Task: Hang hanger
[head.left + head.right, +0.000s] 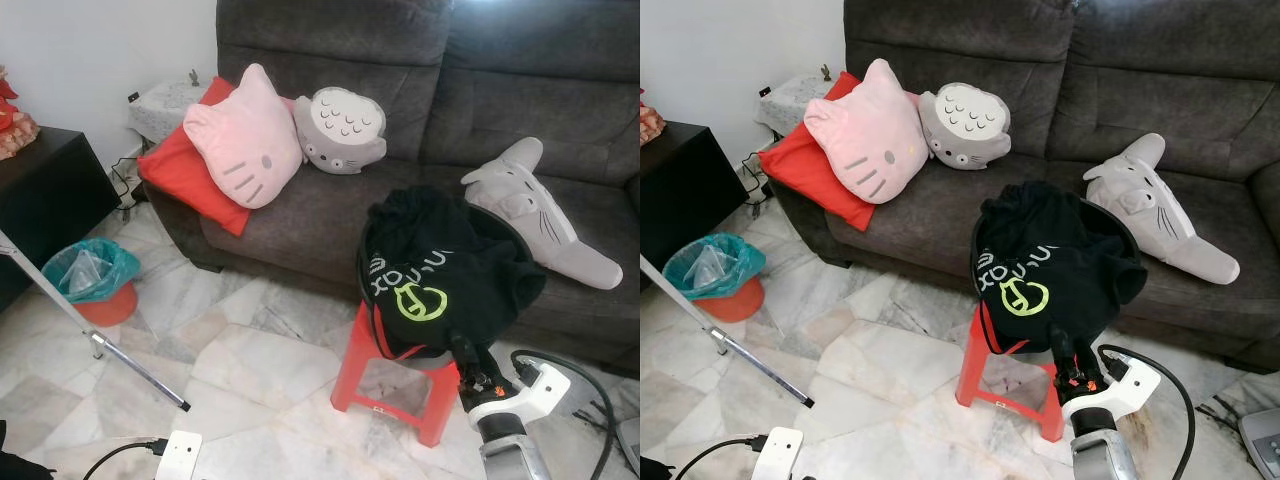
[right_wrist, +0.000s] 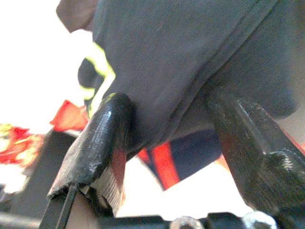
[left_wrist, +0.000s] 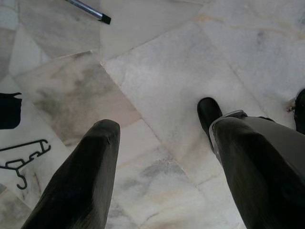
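A black hanger (image 3: 24, 160) lies flat on the marble floor, off to one side of my left gripper (image 3: 162, 143). That gripper points down at the floor, open, with nothing between its fingers. A black T-shirt with a green logo (image 1: 430, 270) drapes over a dark basket on a red stool (image 1: 385, 385). My right gripper (image 1: 462, 350) reaches up to the shirt's lower hem. In the right wrist view its fingers (image 2: 102, 138) stand apart, open, with the shirt's fabric (image 2: 176, 62) hanging between them and touching one finger.
A slanted metal rack leg (image 1: 100, 345) crosses the floor at the left. A red bin with a teal bag (image 1: 90, 280) stands by a black cabinet (image 1: 45, 195). The grey sofa (image 1: 330, 215) behind the stool holds cushions and plush toys. A cable (image 1: 590, 385) loops near my right arm.
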Controlling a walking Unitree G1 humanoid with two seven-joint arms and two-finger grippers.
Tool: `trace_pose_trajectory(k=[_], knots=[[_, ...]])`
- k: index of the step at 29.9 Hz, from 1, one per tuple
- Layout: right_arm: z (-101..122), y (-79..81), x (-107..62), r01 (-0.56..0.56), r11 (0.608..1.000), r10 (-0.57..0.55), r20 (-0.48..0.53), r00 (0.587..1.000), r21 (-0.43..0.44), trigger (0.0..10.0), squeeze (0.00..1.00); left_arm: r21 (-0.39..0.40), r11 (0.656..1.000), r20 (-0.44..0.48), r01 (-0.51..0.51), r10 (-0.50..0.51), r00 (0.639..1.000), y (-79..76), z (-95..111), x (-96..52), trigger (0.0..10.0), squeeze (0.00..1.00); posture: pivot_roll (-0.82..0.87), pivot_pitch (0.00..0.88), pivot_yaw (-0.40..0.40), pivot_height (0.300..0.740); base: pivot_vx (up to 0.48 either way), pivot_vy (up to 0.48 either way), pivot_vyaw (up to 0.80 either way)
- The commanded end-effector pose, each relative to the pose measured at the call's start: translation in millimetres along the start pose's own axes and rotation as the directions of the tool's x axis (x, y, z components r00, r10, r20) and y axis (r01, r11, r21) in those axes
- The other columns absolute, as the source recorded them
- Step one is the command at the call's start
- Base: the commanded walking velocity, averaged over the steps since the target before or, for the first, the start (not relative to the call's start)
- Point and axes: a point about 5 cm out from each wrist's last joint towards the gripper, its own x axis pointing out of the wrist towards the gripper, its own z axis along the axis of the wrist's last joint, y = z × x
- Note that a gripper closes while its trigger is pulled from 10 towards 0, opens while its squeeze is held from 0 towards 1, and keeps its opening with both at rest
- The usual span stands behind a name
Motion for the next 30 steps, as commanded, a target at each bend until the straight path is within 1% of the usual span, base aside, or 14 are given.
trace_pose_trajectory(k=[1, 6, 9, 15, 16, 17, 18, 19, 20, 21, 23, 24, 28, 30], knots=[[-12.2, -3.7, -5.3, 0.007, 1.0, -0.006, -0.05, 0.999, 0.025, 10.0, 0.0, -0.008, 1.0, -0.002, -0.015, 0.015, 1.0, 3.1, -1.0, -0.3, 10.0, 0.0, -0.1, 0.0, 0.037, 0.736, 0.0, 0.0, 0.0], [-27.8, -14.8, -13.8, 0.066, 0.997, -0.062, -0.108, 0.992, 0.033, 10.0, 0.0, -0.008, 1.0, -0.001, -0.019, 0.019, 1.0, 3.5, -1.0, -0.4, 10.0, 0.0, -0.1, 0.0, 0.038, 0.736, 0.0, 0.0, 0.0], [-38.7, -23.4, -20.5, 0.113, 0.993, -0.11, -0.163, 0.98, 0.011, 10.0, 0.0, -0.005, 1.0, -0.002, -0.019, 0.019, 1.0, 3.4, -1.1, -0.3, 10.0, 0.0, -0.1, 0.0, 0.039, 0.736, 0.0, 0.0, 0.0], [-44.5, -38.2, -25.8, 0.221, 0.974, -0.227, -0.19, 0.955, -0.049, 10.0, 0.0, -0.005, 1.0, -0.003, -0.017, 0.017, 1.0, 3.0, -1.4, -0.4, 10.0, 0.0, -0.1, 0.0, 0.037, 0.736, 0.0, 0.0, 0.0], [-45.1, -43.0, -26.9, 0.262, 0.962, -0.271, -0.188, 0.944, -0.072, 10.0, 0.0, -0.004, 1.0, -0.003, -0.016, 0.016, 1.0, 2.9, -1.5, -0.4, 10.0, 0.0, -0.1, 0.0, 0.036, 0.736, 0.0, 0.0, 0.0], [-45.1, -43.0, -26.9, 0.262, 0.962, -0.271, -0.188, 0.944, -0.072, 10.0, 0.0, -0.004, 1.0, -0.003, -0.016, 0.016, 1.0, 2.9, -1.5, -0.4, 10.0, 0.0, -0.1, 0.0, 0.036, 0.736, 0.0, 0.0, 0.0], [-44.3, -55.5, -29.8, 0.363, 0.922, -0.382, -0.173, 0.908, -0.133, 10.0, 0.0, -0.004, 1.0, -0.002, -0.015, 0.015, 1.0, 2.6, -1.6, -0.4, 10.0, 0.0, -0.1, 0.0, 0.036, 0.736, 0.0, 0.0, 0.0], [-42.7, -62.7, -31.7, 0.423, 0.891, -0.447, -0.158, 0.881, -0.166, 10.0, 0.0, -0.004, 1.0, -0.002, -0.014, 0.014, 1.0, 2.4, -1.6, -0.4, 10.0, 0.0, -0.1, 0.0, 0.036, 0.736, 0.0, 0.0, 0.0], [-40.9, -67.6, -32.9, 0.456, 0.871, -0.483, -0.151, 0.862, -0.185, 10.0, 0.0, -0.004, 1.0, -0.002, -0.013, 0.013, 1.0, 2.3, -1.6, -0.4, 10.0, 0.0, -0.1, 0.0, 0.037, 0.736, 0.0, 0.0, 0.0], [-40.9, -67.6, -32.9, 0.456, 0.871, -0.483, -0.151, 0.862, -0.185, 10.0, 0.0, -0.004, 1.0, -0.002, -0.013, 0.013, 1.0, 2.3, -1.6, -0.4, 10.0, 0.0, -0.1, 0.0, 0.037, 0.736, 0.0, 0.0, 0.0], [-36.6, -74.1, -34.4, 0.495, 0.836, -0.532, -0.133, 0.836, -0.237, 10.0, 0.0, -0.003, 1.0, -0.001, -0.012, 0.012, 1.0, 2.1, -1.7, -0.4, 10.0, 0.0, -0.1, 0.0, 0.035, 0.736, 0.0, 0.0, 0.0], [-35.5, -75.5, -34.6, 0.506, 0.827, -0.545, -0.127, 0.829, -0.246, 10.0, 0.0, -0.004, 1.0, -0.001, -0.012, 0.012, 1.0, 2.0, -1.7, -0.4, 10.0, 0.0, -0.1, 0.0, 0.035, 0.736, 0.0, 0.0, 0.0], [-29.6, -79.2, -32.7, 0.52, 0.799, -0.568, -0.095, 0.818, -0.301, 10.0, 0.0, -0.004, 1.0, 0.0, -0.012, 0.012, 1.0, 2.0, -1.8, -0.5, 10.0, 0.0, -0.1, 0.0, 0.034, 0.736, 0.0, 0.0, 0.0], [-23.7, -79.6, -27.9, 0.508, 0.783, -0.566, -0.074, 0.821, -0.358, 10.0, 0.0, -0.004, 1.0, 0.0, -0.012, 0.012, 1.0, 2.1, -1.8, -0.5, 10.0, 0.0, -0.1, 0.0, 0.035, 0.736, 0.0, 0.0, 0.0]])
